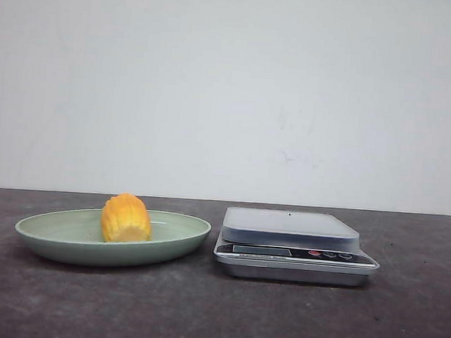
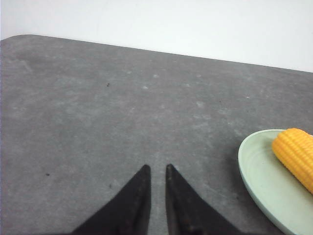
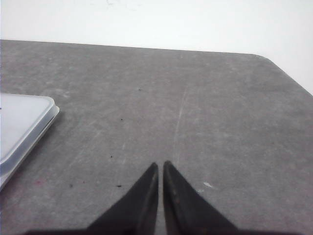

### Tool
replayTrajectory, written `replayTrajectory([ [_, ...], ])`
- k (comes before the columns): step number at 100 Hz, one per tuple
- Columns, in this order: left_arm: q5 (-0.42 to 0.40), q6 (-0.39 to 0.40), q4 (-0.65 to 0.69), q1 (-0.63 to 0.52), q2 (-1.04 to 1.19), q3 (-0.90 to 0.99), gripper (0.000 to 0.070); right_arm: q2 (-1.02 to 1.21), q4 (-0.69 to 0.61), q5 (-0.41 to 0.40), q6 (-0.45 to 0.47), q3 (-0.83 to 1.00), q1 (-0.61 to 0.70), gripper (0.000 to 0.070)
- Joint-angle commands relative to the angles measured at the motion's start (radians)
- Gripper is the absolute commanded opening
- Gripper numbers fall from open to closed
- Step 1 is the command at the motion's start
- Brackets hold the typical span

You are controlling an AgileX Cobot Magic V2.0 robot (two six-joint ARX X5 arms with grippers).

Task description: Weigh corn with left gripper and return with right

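Observation:
The corn [image 1: 126, 218], a short yellow-orange cob piece, lies in the green plate [image 1: 186, 236] on the left of the dark table. A silver kitchen scale [image 1: 291, 228] with nothing on its platform stands just to the right of the plate. Neither gripper shows in the front view. In the left wrist view my left gripper [image 2: 157, 167] is empty, its fingers nearly together with a narrow slit, over bare table beside the plate [image 2: 259, 186] and corn [image 2: 296, 154]. In the right wrist view my right gripper [image 3: 160, 164] is shut and empty, over bare table beside the scale [image 3: 22, 122].
The table's far edge meets a plain white wall. A rounded table corner [image 3: 266, 58] shows in the right wrist view, and another [image 2: 19, 38] in the left wrist view.

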Motion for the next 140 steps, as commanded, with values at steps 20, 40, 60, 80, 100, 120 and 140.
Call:
replayTrajectory([
  [20,0.002,0.012,-0.005,0.002,0.0,-0.017,0.0025,-0.003,0.012,-0.002,0.017,-0.003,0.0,0.001],
  [40,0.002,0.012,-0.005,0.002,0.0,-0.017,0.0025,-0.003,0.012,-0.002,0.017,-0.003,0.0,0.001],
  [60,0.002,0.012,-0.005,0.002,0.0,-0.017,0.0025,-0.003,0.012,-0.002,0.017,-0.003,0.0,0.001],
  [80,0.002,0.012,-0.005,0.002,0.0,-0.017,0.0025,-0.002,0.012,-0.002,0.017,-0.003,0.0,0.001],
  [100,0.002,0.012,-0.005,0.002,0.0,-0.017,0.0025,-0.003,0.012,-0.002,0.017,-0.003,0.0,0.001],
  [120,0.002,0.012,-0.005,0.002,0.0,-0.017,0.0025,-0.003,0.012,-0.002,0.017,-0.003,0.0,0.001],
  [140,0.002,0.012,-0.005,0.002,0.0,-0.017,0.0025,-0.003,0.016,-0.003,0.017,-0.003,0.002,0.001],
])
